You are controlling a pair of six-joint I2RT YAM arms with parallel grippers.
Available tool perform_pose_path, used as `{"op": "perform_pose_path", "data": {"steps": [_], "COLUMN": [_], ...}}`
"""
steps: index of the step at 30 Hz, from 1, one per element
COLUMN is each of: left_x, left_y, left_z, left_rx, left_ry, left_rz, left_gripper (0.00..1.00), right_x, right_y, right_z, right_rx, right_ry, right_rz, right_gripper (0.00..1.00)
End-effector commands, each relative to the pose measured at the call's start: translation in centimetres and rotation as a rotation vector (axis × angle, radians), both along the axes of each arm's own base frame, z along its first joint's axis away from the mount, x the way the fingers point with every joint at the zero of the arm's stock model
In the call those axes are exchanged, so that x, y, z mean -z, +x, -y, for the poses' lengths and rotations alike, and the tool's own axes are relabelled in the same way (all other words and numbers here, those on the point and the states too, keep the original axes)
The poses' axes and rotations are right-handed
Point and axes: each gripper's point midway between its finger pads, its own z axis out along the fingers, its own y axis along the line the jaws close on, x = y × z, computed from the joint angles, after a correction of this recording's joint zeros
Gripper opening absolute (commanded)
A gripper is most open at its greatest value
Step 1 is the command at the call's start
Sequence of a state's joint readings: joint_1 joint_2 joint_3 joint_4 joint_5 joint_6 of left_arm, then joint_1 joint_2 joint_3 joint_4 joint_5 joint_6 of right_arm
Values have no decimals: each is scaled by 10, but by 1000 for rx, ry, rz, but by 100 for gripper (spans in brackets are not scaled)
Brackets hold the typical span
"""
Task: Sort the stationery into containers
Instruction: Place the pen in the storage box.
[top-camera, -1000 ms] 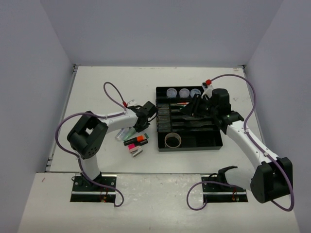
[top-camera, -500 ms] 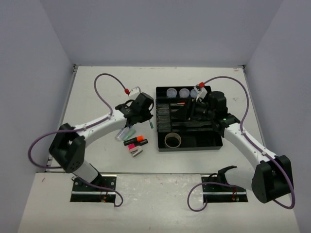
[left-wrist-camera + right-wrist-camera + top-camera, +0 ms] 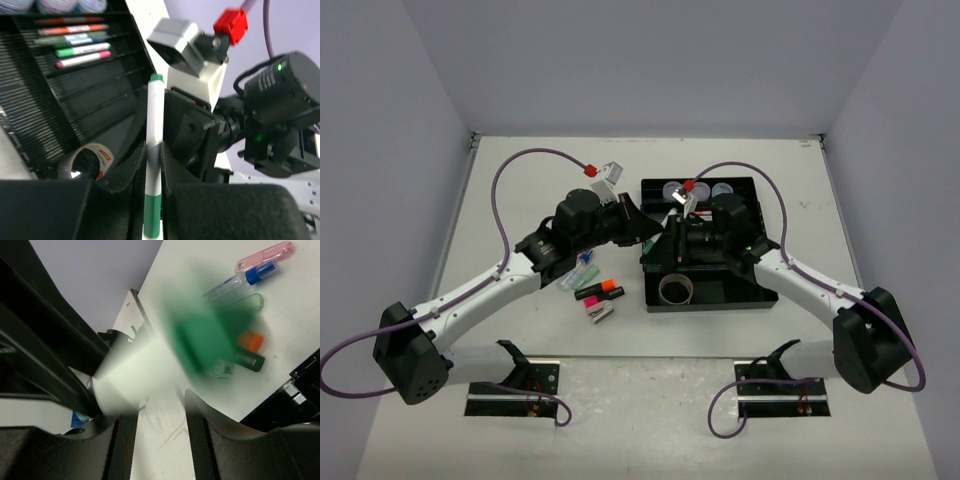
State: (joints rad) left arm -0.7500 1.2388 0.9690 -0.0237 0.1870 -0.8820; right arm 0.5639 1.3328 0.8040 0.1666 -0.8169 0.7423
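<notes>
Green-capped pen [image 3: 155, 125] is mid-air at the tray's [image 3: 760, 292] left edge, pinched by the left fingers [image 3: 134, 172] with its white end pointing outward. Right fingers [image 3: 125, 435] are spread at the white end, not yet gripping. Looks like a handover so the right arm can slot it.

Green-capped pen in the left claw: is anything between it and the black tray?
Only the right gripper: it sits ahead of the pen, off its white end, over the tray at its left edge, jaws apart. Nothing else visible lies between them.
</notes>
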Motion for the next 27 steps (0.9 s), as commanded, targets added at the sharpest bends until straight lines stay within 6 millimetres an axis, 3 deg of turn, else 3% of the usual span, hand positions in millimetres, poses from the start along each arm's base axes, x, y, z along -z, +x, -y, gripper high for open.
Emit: {"op": "perform_pose_path", "data": {"steps": [1,9,12,22,27], "left_x": [-11,-10,-11,-12,-16], "left_y": [-15,-17,-9,-5,-7], "left_z": [10,6,-4,-20,-24], "left_rx": [113,104,36,-34,-44], "left_ry": [-41,-23,11,59,32], "left_rz": [61,77,83,96,108], "left_gripper": [0,0,0,0,0], "right_x": [-40,-17,-15,-30,-44], "right_y": [3,14,12,-10,-9], "right_z": [-8,6,9,15,30], "right_rx": [-12,116,113,-1,9], "right_ry": [98,-16,-31,70,162], "right_rz": [99,90,94,104,65], "right_gripper": [43,48,49,51,51]}}
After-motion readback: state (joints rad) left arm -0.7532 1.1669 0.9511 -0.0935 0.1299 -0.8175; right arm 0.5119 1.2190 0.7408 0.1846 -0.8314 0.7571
